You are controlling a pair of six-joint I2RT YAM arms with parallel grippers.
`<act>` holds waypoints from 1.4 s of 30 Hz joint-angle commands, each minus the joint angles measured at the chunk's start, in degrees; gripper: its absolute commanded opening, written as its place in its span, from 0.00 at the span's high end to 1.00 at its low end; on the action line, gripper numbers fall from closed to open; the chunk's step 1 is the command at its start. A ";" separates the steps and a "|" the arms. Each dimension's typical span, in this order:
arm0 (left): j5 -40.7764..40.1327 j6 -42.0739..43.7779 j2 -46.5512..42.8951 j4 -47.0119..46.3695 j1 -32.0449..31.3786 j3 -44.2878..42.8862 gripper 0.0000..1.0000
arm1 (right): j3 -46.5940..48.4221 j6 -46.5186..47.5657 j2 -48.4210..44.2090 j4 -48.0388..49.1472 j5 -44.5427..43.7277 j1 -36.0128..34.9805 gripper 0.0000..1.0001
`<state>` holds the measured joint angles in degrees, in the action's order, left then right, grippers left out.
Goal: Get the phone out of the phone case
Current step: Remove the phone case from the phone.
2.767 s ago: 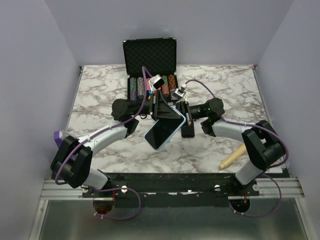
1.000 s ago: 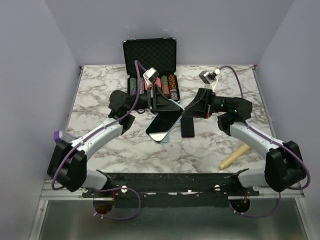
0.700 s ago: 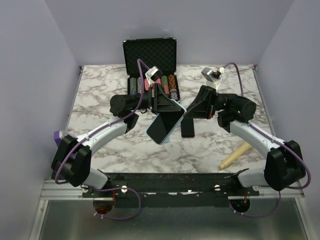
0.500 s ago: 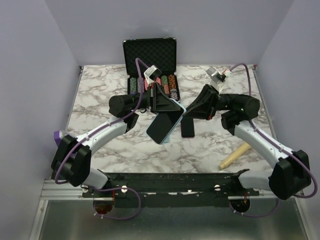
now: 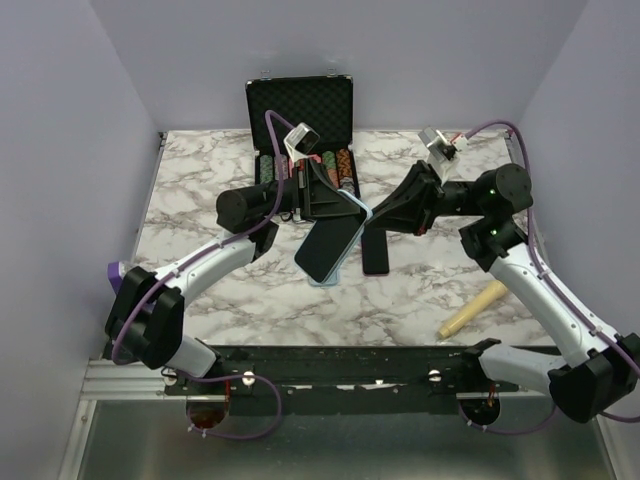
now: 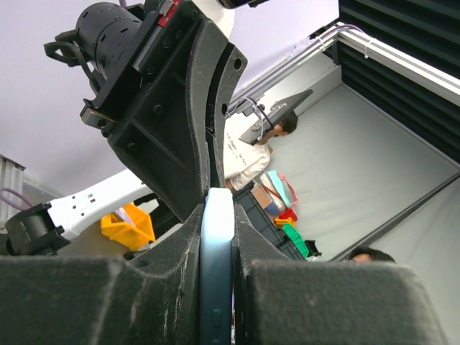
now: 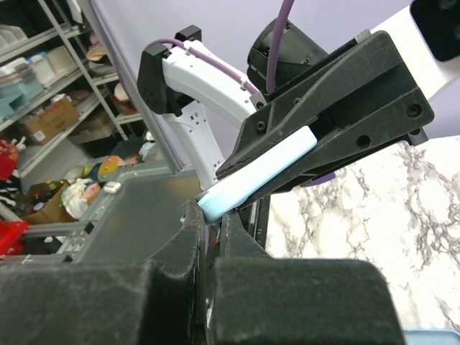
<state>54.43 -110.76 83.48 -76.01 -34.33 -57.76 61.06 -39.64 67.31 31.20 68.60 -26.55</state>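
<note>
Lilac-grey walls are closing in a white marble tabletop (image 5: 200, 200) veined with grey. At the upper centre of the overhead view, an open black hard case with a foam-lined lid (image 5: 300, 108) is standing against the back wall, with rows of coloured poker chips (image 5: 345, 160) showing in its lower half.

Just below that case, in the middle of the frame, the left tool (image 6: 217, 219) is clamping narrowly on the upper end of the light blue phone case (image 5: 322, 283). The left wrist view is showing the case's thin blue edge pressed between the two dark fingers. The dark-screened phone (image 5: 327, 248) is sitting inside the case with its glass facing up. The pair is hanging tilted, its lower end pointing toward the bottom left of the frame; whether that end is touching the marble cannot be told.

The right tool (image 5: 372, 228) is reaching in from the right with its fingers fully closed together. In the right wrist view its tips are meeting the near corner of the blue case, though whether they are pinching the rim cannot be told.

A flat black rectangular object (image 5: 376, 258) is lying on the tabletop just right of the phone, below the right tool. A pale wooden cylinder (image 5: 472, 310) is lying well apart at the lower right.
</note>
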 commanded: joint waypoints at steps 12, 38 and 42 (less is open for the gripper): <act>-6.53 -12.11 -1.66 -6.43 -12.70 -6.40 1.00 | -7.53 13.99 8.37 -26.45 -49.87 -3.86 0.99; -3.90 -1.82 -4.82 6.77 -9.71 0.10 1.00 | -11.49 -6.59 1.24 -1.23 -9.19 -3.86 0.38; -4.51 -6.29 -3.16 0.53 -9.88 -0.25 1.00 | -13.67 -17.01 3.53 18.55 -2.78 -3.86 0.59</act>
<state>51.83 -109.78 81.06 -66.46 -39.46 -55.75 51.46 -51.57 64.31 41.87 62.96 -30.33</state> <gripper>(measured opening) 0.220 0.593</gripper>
